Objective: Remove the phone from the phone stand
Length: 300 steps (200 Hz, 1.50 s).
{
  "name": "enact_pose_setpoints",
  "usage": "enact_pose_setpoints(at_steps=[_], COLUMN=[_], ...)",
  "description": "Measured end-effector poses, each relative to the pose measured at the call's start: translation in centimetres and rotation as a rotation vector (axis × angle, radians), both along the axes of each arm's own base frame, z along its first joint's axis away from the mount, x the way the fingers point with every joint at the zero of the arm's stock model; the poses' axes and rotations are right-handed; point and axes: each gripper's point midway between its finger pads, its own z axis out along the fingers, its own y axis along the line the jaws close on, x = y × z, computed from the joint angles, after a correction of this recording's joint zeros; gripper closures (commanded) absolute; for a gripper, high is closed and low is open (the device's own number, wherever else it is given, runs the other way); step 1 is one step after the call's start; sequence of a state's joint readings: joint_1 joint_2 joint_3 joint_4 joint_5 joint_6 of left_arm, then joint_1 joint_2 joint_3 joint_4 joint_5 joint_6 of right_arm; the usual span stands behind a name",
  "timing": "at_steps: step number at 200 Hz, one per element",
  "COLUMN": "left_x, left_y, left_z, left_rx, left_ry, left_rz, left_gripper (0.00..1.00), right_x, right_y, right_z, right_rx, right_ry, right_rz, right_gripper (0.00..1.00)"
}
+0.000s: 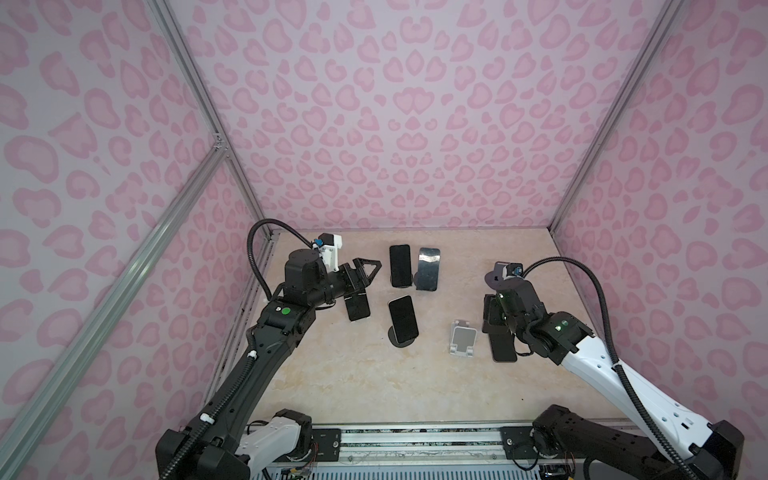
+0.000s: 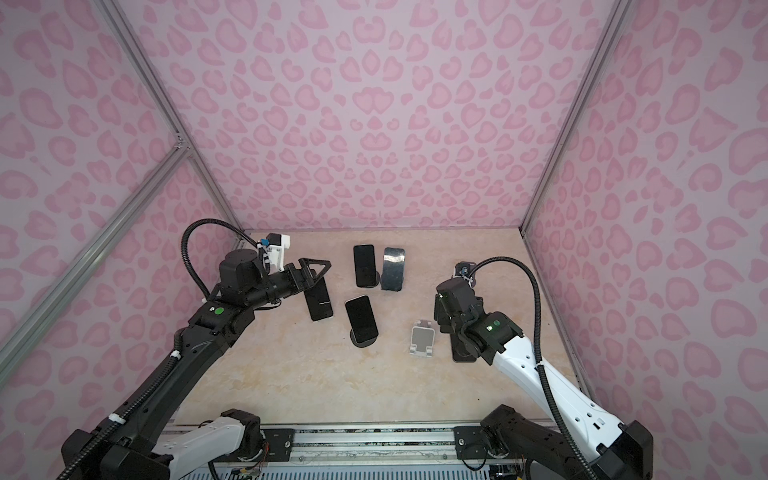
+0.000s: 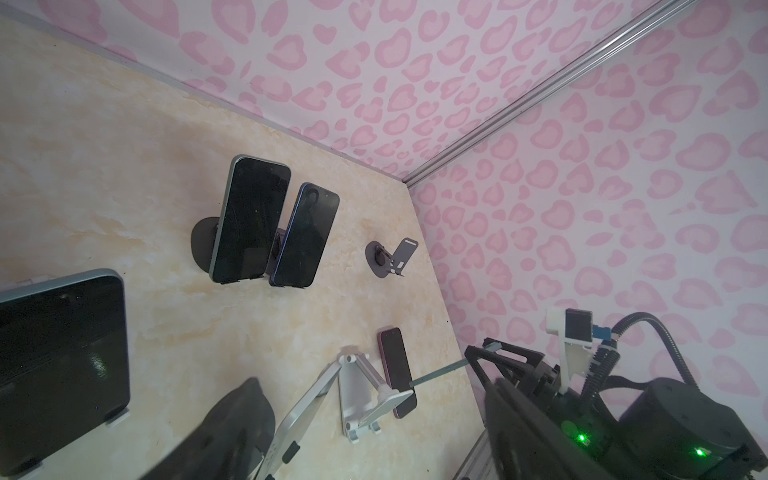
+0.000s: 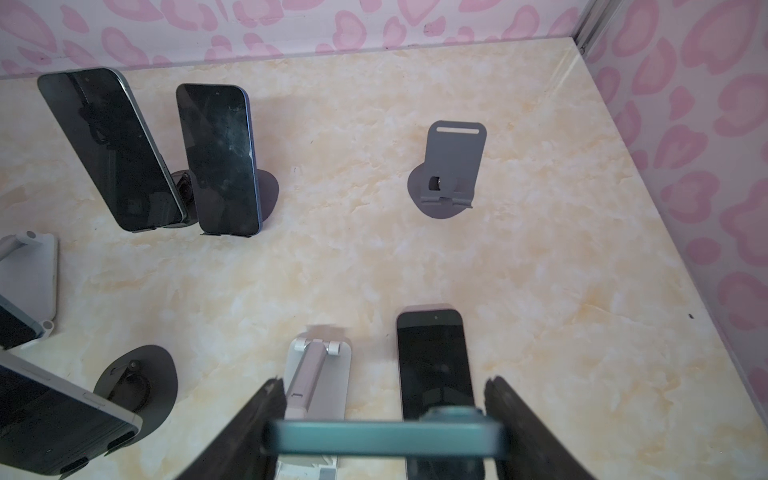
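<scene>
Left gripper (image 1: 365,272): hangs just over the top of the left phone (image 1: 358,307); its jaws are open, gripping nothing; leave it be.
Left phone: propped up, not flat; no part of this step.
Back phones (image 1: 400,266): two, side by side, both propped up; well clear of your path.
Mid phone (image 1: 402,318): leans on a dark base (image 1: 397,340); keep the right arm away from it.
White stand (image 1: 463,336): empty; the phone is off it, so the lift looks done.
Right gripper (image 4: 384,415): clamped across the held phone (image 4: 386,438), a teal one seen edge-on, tilted steeply, in the air.
Held phone: hangs beside the white stand and partly over the flat phone (image 4: 434,361), which lies screen-up on the table (image 4: 540,270).
Step in hand: setting down, most likely; shift first towards the bare table on the wall side, so you don't stack glass on glass; level it out as you lower it; release only once the underside rests; back out straight up.
Risk: a jaw tip clipping the white stand.
</scene>
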State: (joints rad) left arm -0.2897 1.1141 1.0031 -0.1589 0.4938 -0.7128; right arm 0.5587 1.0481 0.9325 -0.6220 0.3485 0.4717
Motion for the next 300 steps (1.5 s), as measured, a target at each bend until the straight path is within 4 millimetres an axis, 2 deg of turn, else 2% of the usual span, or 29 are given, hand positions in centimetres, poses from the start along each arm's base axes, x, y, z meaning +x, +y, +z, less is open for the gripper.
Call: enact_pose_setpoints(at_steps=[41,67,100,126,154,198,257,300], left_x=[0.0,0.1,0.1,0.1,0.1,-0.1,-0.1,-0.1], left_y=[0.0,0.0,0.0,0.0,0.0,0.1,0.1,0.1], left_z=[-0.1,-0.1,-0.1,-0.1,-0.1,0.2,0.2,0.2], left_rx=[0.001,0.001,0.003,0.005,0.007,0.014,0.015,0.015], left_ry=[0.002,0.003,0.001,-0.001,-0.004,-0.023,-0.022,-0.022], left_rz=[0.000,0.000,-0.001,-0.002,-0.002,-0.005,-0.005,-0.005], left_gripper=[0.13,0.13,0.13,0.13,0.13,0.13,0.13,0.13], right_x=[1.4,2.4,4.2,5.5,7.0,9.4,11.0,12.2], right_y=[0.7,0.4,-0.1,-0.2,0.7,0.9,0.9,1.0], right_z=[-1.3,-1.8,-2.1,-3.3,-4.1,-4.6,-6.9,-7.8], right_rx=[0.020,0.019,0.036,0.042,0.064,0.053,0.051,0.076], right_ry=[0.030,0.038,0.037,0.067,0.099,0.125,0.221,0.253], right_rz=[0.026,0.020,0.009,0.009,0.048,0.060,0.077,0.086], right_gripper=[0.50,0.50,0.51,0.52,0.52,0.53,0.54,0.55])
